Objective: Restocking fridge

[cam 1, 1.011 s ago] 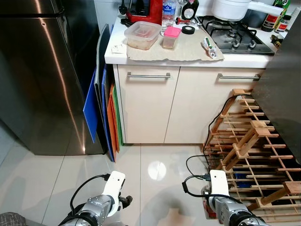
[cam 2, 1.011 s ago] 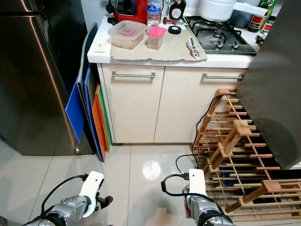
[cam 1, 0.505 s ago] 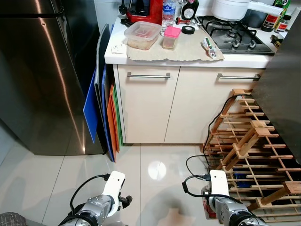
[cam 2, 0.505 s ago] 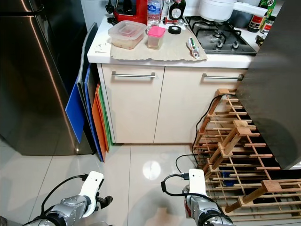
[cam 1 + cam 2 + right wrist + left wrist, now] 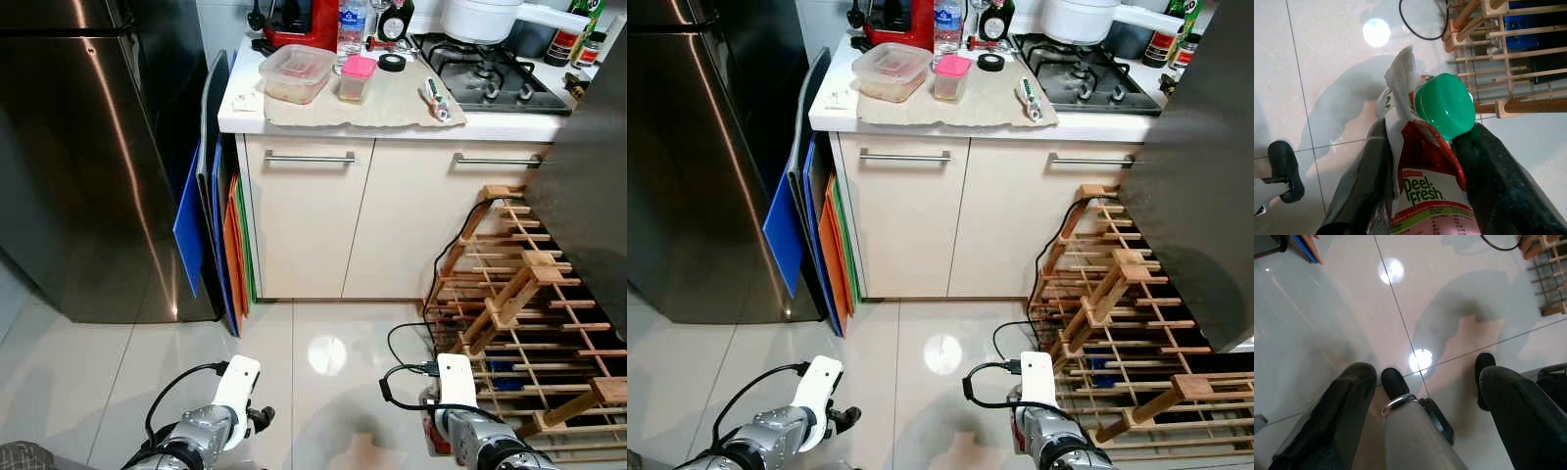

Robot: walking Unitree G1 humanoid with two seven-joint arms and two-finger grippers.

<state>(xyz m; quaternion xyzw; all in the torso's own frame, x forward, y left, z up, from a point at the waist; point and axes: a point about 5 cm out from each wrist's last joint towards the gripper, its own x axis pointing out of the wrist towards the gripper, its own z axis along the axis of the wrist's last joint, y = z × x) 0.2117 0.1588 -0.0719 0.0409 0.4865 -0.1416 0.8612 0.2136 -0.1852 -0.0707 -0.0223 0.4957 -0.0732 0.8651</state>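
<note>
Juice carton [image 5: 1427, 161] between right gripper [image 5: 1425, 196] fingers, above floor [image 5: 1327, 73]

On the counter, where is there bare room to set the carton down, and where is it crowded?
Bare: the mat in front of the tub and pink-lidded jar, and between the jar and the stove. Crowded: the back edge with bottles and the red appliance. The right tool holds the carton.

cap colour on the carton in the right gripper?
Green cap, on the carton; clearest in the right wrist view.
</note>
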